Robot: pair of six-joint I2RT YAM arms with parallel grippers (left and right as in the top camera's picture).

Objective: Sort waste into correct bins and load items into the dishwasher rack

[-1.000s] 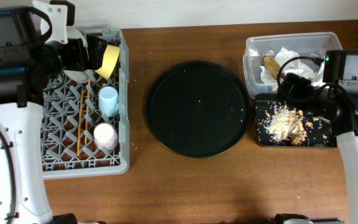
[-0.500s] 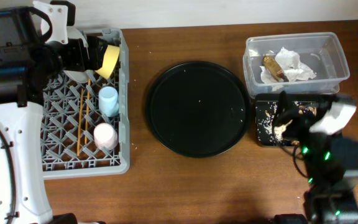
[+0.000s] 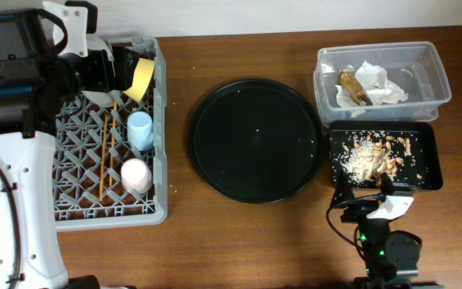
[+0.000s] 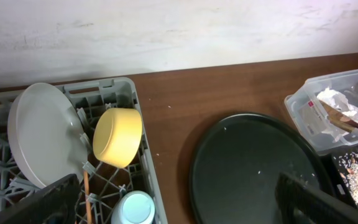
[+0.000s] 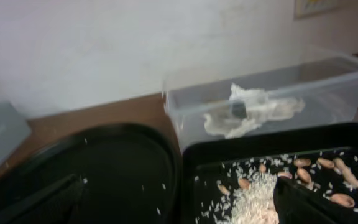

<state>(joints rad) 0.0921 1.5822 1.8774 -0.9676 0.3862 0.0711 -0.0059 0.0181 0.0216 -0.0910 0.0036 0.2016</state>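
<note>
A grey pegged plastic rack (image 3: 79,217) carries a small yellow bowl (image 3: 141,78), light blue cup (image 3: 140,130) and pink cup (image 3: 136,175); a large round black tray (image 3: 255,140) lies on the reddish-brown worktop (image 3: 239,241).

The left arm (image 3: 10,201) runs up the left edge of the overhead view and bends rightward at the wrist. The left gripper (image 4: 176,193) holds its jaws spread wide with nothing between them. The right arm (image 3: 385,245) sits folded low at the near edge, and the right gripper (image 5: 179,202) is likewise wide apart and empty.
</note>
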